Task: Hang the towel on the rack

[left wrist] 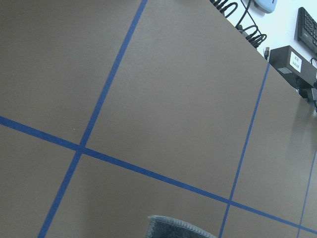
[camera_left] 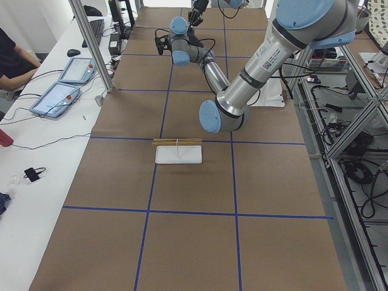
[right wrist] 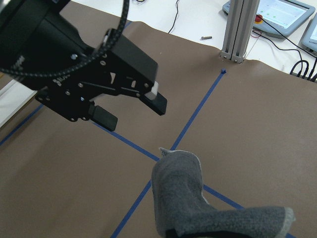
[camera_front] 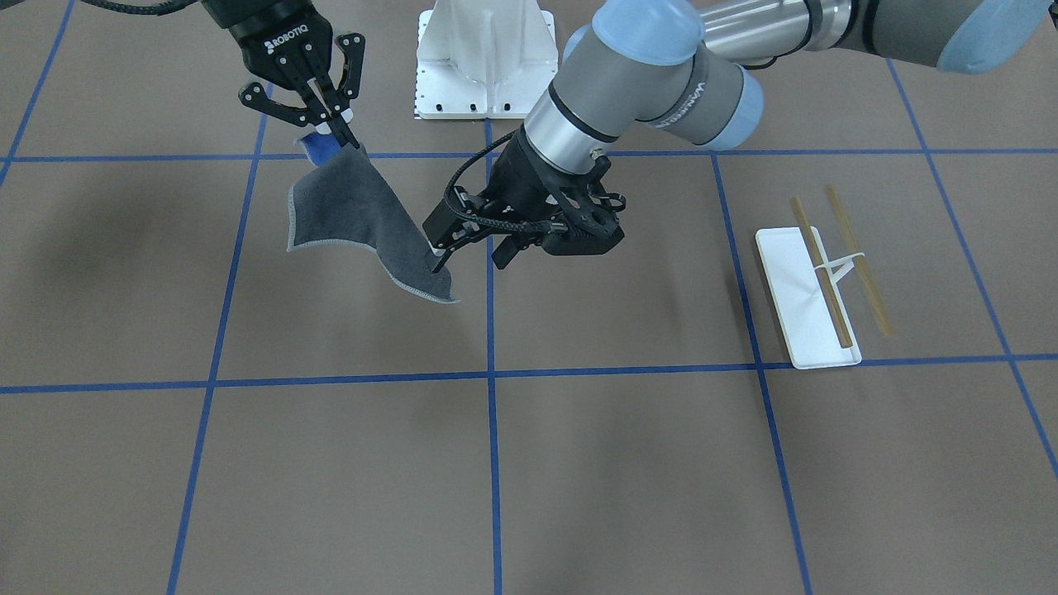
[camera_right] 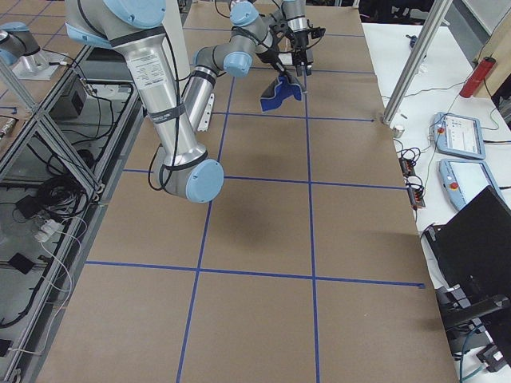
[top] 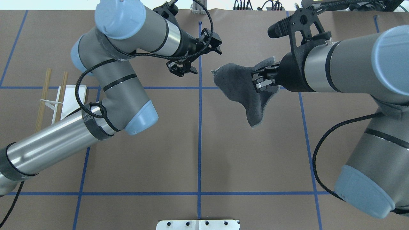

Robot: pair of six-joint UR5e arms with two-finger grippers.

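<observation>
**Towel held aloft, second hand closing on its free corner**

The right hand was clamped on one corner of the towel, which hung clear of the worktop with its grey side towards the front camera. The left hand had its fingers spread, aimed at the towel's free corner and holding nothing. The rack stood well apart, on the robot's left side.

The step in hand appeared to be taking that free corner. To do it well, the left hand should probably get the stitched edge deep between its fingers before closing. It should also come in gently, so the cloth is not tugged out of the right hand's grip. The two hands could then spread the towel flat for the carry to the rods.

The front view made the left fingertip overlap the cloth, while the overhead view showed a gap, so contact could not be judged. The left arm covered part of the rack from overhead. Little of the blue side showed in the front view, and the left wrist camera caught only a sliver of towel.
</observation>
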